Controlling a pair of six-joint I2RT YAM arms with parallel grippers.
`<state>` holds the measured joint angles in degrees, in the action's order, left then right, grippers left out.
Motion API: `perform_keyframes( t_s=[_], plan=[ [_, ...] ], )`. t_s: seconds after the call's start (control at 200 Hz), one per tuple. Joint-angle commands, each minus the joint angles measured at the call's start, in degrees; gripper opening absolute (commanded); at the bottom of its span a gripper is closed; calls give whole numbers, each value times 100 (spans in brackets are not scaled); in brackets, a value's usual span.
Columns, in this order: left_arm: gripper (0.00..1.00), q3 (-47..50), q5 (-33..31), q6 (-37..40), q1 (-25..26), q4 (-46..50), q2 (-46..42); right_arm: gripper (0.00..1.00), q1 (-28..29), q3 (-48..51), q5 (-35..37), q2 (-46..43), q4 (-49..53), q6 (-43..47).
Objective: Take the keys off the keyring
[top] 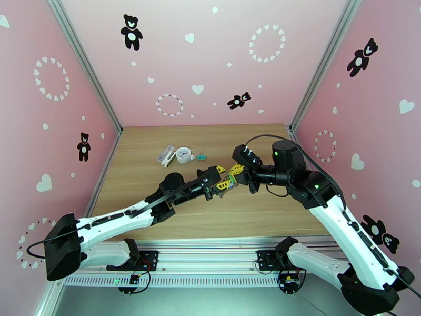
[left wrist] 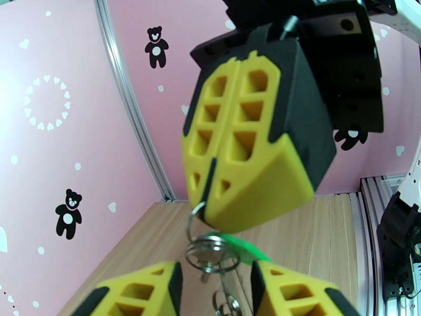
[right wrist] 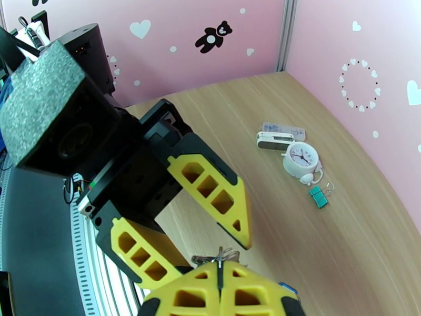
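Closing on the green-headed key (left wrist: 244, 251) alone matters most, I judge. The left end effector (left wrist: 213, 283) stands part open astride it, gripping nothing, while the right end effector (left wrist: 210, 191) is clamped tight on one thin ring of the keyring (left wrist: 209, 255). All hangs above the counter (top: 263, 217), well apart from the clock (top: 183, 154) on its far side. Pinch the key's head, then work it round the coil, not straight off.

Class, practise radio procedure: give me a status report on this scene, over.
Right end effector shut on keyring. Left end effector open, astride it. Green key by the rings. Clock, clip far off; nothing in the way.
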<state>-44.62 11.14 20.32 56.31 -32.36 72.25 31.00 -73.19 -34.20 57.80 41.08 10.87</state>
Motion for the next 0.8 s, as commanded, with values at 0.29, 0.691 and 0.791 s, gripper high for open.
perform_keyframes(
  t_s=[0.29, 0.691, 0.791],
  plan=[
    [41, -9, 0, 195, -45, -220, -182, 0, -47, 21, -128, -112, -148, -161],
    [41, -737, 1641, 403, -656, 1609, -360, 0, -127, -178, -551, 64, 14, 134],
    [39, -904, 1834, 403, -667, 1690, -267, 0, -129, -213, -599, 125, 36, 186]
  ],
)
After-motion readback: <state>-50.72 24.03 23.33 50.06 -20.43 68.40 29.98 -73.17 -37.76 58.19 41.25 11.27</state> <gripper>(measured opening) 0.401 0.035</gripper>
